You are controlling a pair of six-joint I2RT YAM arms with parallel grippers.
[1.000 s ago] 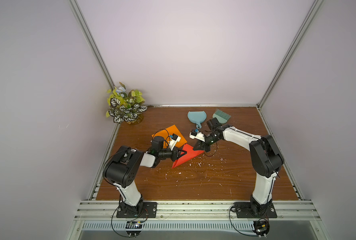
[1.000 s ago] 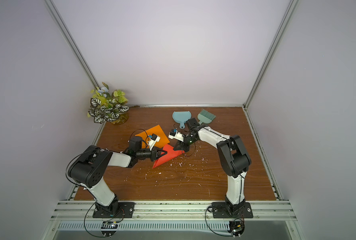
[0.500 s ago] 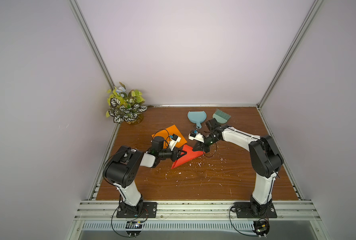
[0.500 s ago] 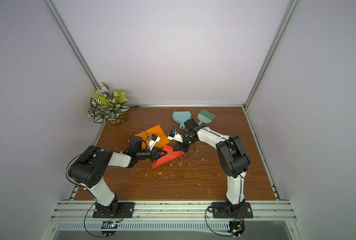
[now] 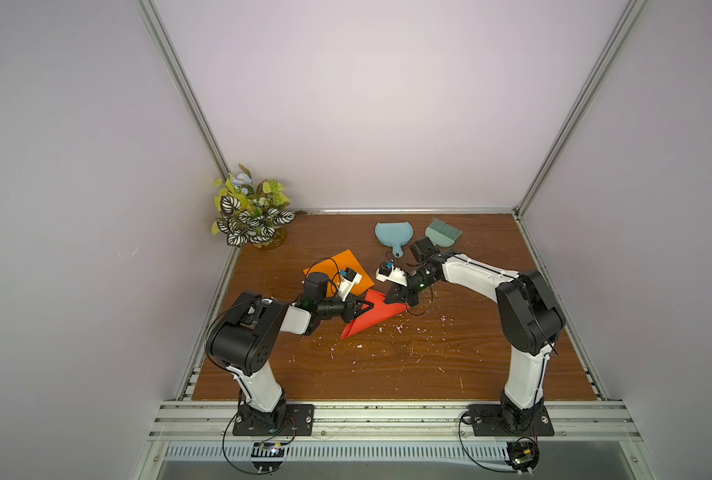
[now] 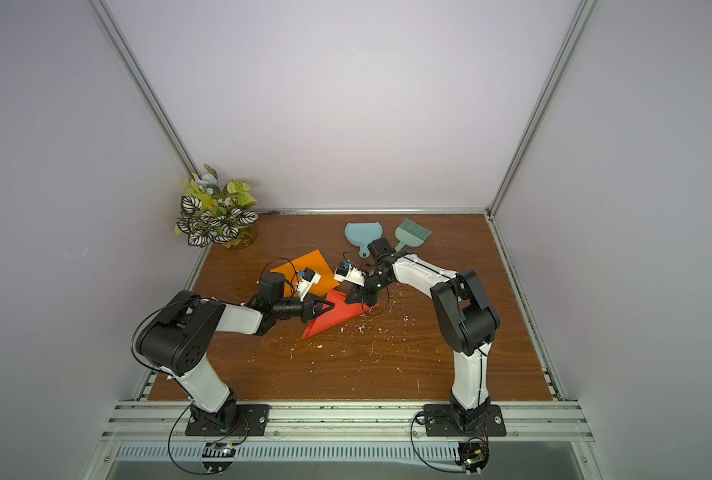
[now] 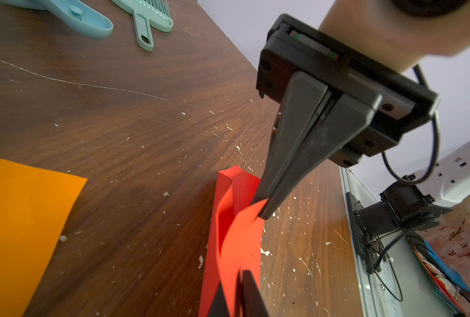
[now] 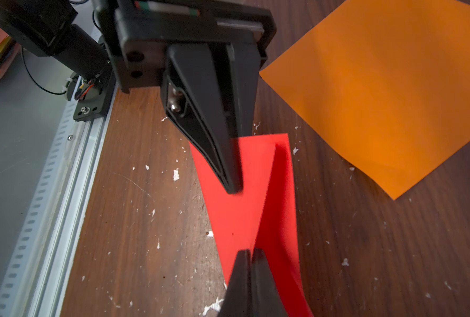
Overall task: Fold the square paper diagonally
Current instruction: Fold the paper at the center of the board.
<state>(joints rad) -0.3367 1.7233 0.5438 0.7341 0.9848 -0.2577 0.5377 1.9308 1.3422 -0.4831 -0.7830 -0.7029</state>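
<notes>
Even, soft lighting; wrist views blur and distort close up.

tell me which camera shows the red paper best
Right wrist view: the red paper sits mid-frame, its two layers and the gap between them plain. The left wrist view shows it nearly edge-on and curled. In both top views it is only a small red shape.
</notes>
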